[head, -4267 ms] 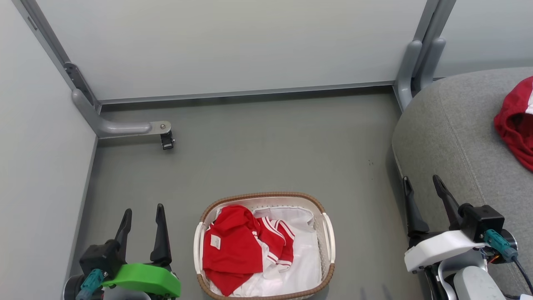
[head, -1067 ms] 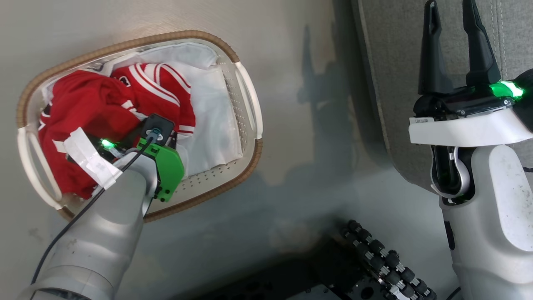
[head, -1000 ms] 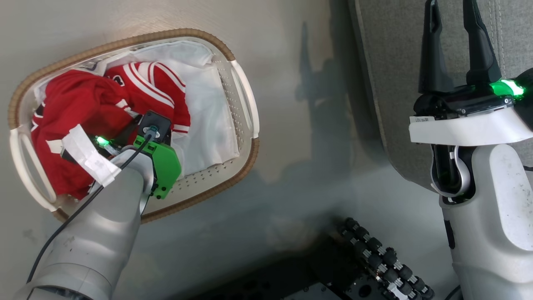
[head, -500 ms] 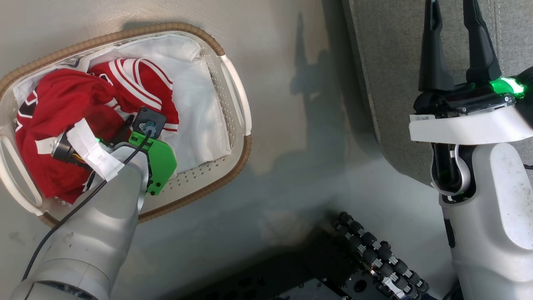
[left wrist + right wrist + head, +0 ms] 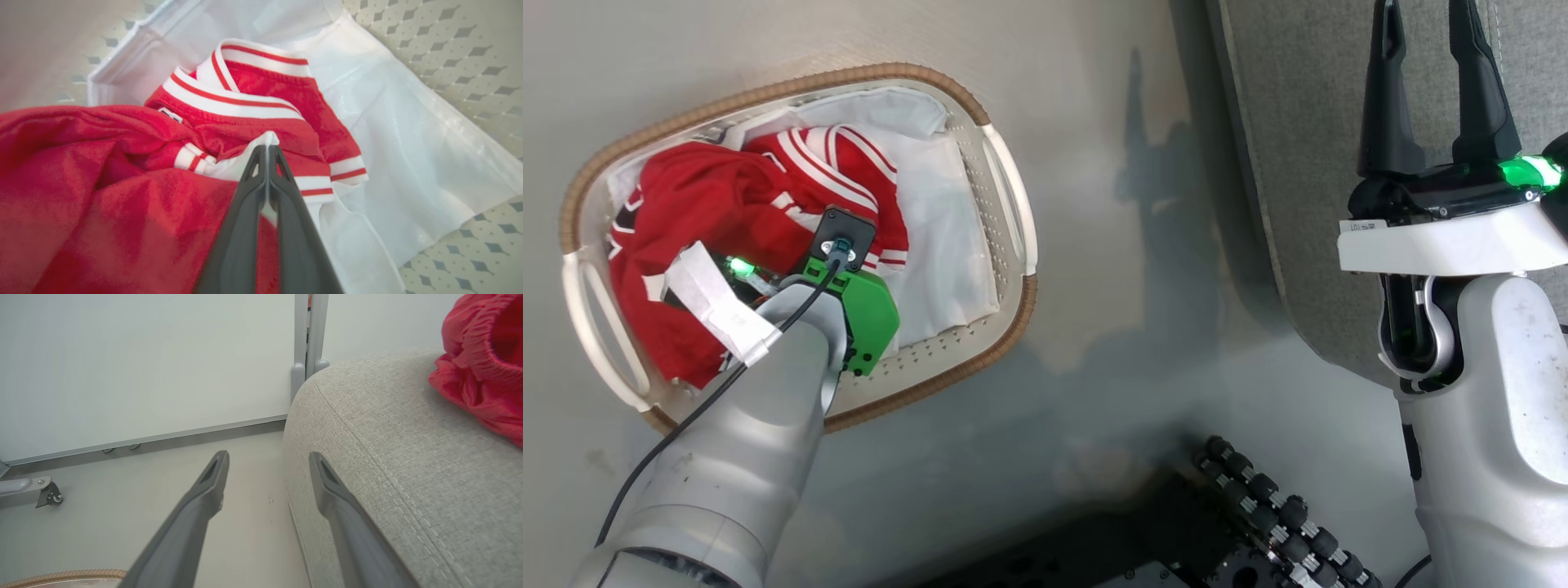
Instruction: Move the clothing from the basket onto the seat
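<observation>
Red sports clothing with white stripe trim lies heaped in the left part of the small oval cream-white perforated plastic basket with brown woven rim. Beneath it is a white sheet lining.

Change noted: the left tool, wide a second ago, has closed down inside the basket. Its fingers now meet on a raised fold at the striped edge of the clothing. The peak of that fold is white, and it cannot be determined whether some lining is caught with it.

Judgement: the grasp is made and the lift has not begun. Nothing from this heap has left the basket.

The right tool stands wide and empty, well right of the basket, at the near edge of the large rounded light grey upholstered seat.

Count:
- One basket, on the grey floor.
- One seat, to the right of the basket.
- One loose red garment, already on the seat's far right.
- In the basket, a plain red mass and a stripe-trimmed piece. Whether these are one garment or two cannot be told.
- Two tools, one closed on cloth and one free.
</observation>
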Tool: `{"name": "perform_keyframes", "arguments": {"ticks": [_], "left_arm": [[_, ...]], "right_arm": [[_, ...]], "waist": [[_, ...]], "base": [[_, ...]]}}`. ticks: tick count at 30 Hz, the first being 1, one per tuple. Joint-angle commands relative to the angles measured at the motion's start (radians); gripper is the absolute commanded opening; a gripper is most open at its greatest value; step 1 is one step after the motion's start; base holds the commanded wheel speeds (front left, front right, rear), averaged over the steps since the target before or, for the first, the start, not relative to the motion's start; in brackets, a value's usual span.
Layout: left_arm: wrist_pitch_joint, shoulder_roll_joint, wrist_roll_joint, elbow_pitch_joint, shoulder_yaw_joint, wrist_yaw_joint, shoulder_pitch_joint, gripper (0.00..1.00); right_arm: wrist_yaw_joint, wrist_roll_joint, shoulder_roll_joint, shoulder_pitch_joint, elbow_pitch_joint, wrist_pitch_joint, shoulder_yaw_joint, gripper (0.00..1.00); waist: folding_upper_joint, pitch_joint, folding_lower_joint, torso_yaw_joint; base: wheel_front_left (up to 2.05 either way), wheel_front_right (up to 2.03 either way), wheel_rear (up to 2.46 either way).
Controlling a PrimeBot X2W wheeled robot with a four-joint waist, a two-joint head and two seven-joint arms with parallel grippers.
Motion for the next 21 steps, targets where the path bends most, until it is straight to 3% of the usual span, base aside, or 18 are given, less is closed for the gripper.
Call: {"name": "perform_keyframes", "arguments": {"ticks": [1, 12, 21], "left_arm": [[-0.019, -0.009, -0.008, -0.008, 0.003, -0.009, 0.011, 0.00], [-0.102, -0.039, -0.056, -0.114, -0.002, -0.053, 0.080, 0.00], [-0.110, -0.030, -0.107, -0.367, 0.026, -0.062, 0.223, 0.00]], "right_arm": [[-0.001, -0.011, -0.003, 0.006, 0.008, -0.005, -0.006, 1.00], [-0.001, -0.068, -0.003, 0.051, 0.049, -0.005, -0.044, 1.00], [-0.001, -0.125, -0.003, 0.133, 0.085, -0.005, -0.090, 1.00]], "waist": [[0.0000, -0.038, -0.0001, 0.028], [0.0000, -0.182, -0.0001, 0.104], [0.0000, -0.343, -0.0001, 0.180]], "base": [[0.00, 0.00, 0.00], [0.00, 0.00, 0.00], [0.00, 0.00, 0.00]]}}
